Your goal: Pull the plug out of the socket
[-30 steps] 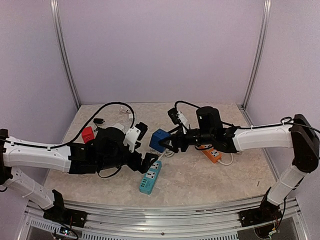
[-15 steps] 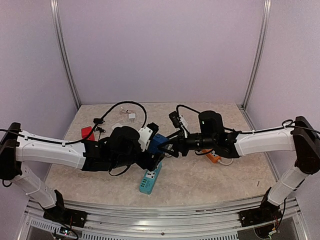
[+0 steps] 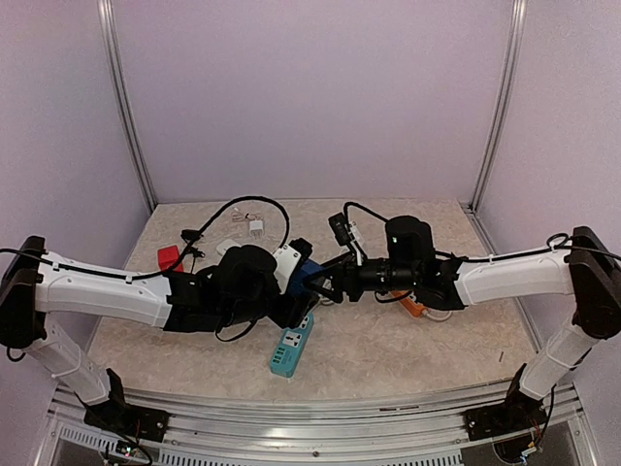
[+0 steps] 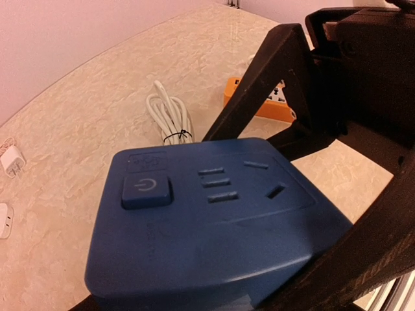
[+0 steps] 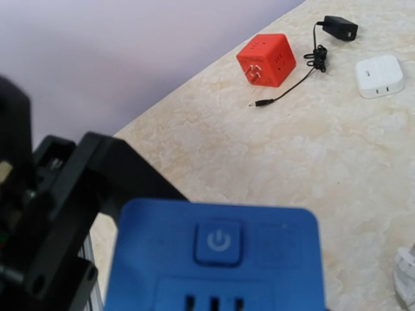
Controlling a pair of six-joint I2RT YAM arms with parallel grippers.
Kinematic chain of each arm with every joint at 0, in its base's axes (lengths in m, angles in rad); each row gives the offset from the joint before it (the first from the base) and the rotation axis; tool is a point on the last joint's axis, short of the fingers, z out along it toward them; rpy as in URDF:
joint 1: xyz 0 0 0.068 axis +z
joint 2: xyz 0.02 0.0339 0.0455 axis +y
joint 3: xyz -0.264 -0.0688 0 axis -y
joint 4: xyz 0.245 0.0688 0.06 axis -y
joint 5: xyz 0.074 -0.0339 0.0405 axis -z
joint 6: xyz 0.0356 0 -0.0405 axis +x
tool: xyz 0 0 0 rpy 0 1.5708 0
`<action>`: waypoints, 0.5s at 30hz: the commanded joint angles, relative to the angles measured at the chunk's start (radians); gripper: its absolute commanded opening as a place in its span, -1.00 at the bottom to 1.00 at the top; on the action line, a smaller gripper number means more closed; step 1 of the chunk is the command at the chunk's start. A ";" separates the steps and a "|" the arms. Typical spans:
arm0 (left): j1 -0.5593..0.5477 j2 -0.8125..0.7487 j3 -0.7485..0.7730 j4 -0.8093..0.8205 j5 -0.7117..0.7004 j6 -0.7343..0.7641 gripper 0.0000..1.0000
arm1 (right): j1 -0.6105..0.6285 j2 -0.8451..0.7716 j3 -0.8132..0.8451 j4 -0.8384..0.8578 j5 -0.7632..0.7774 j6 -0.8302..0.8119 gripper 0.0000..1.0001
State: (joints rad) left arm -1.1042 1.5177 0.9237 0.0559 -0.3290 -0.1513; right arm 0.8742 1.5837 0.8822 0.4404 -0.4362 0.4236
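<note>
The right gripper (image 3: 322,282) clamps the blue socket (image 3: 308,274) above mid-table (image 3: 388,340). The left gripper (image 3: 297,299) fingers flank the same socket; whether they grip it cannot be told.

Red cube (image 5: 266,59) — orange power strip (image 4: 277,109)

Beige marbled table (image 3: 408,354), enclosed by pale lilac walls (image 3: 310,97), corners framed by metal posts (image 3: 127,107), aluminium rail (image 3: 320,406) fitted along near edge.
</note>
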 commanded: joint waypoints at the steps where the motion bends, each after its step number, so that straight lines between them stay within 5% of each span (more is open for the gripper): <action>1: 0.007 -0.027 -0.005 0.005 -0.017 0.001 0.21 | 0.014 0.007 -0.020 0.045 -0.052 0.017 -0.52; 11: 0.068 -0.083 -0.037 -0.076 0.067 -0.091 0.01 | 0.010 -0.040 0.003 -0.053 0.047 -0.045 0.87; 15: 0.133 -0.122 -0.059 -0.165 0.120 -0.184 -0.03 | 0.000 -0.079 -0.013 -0.067 0.082 -0.061 0.99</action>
State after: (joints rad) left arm -1.0271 1.4528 0.8944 -0.0208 -0.2668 -0.2317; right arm 0.8806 1.5654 0.8818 0.4065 -0.3962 0.3969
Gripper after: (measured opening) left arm 0.572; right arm 0.991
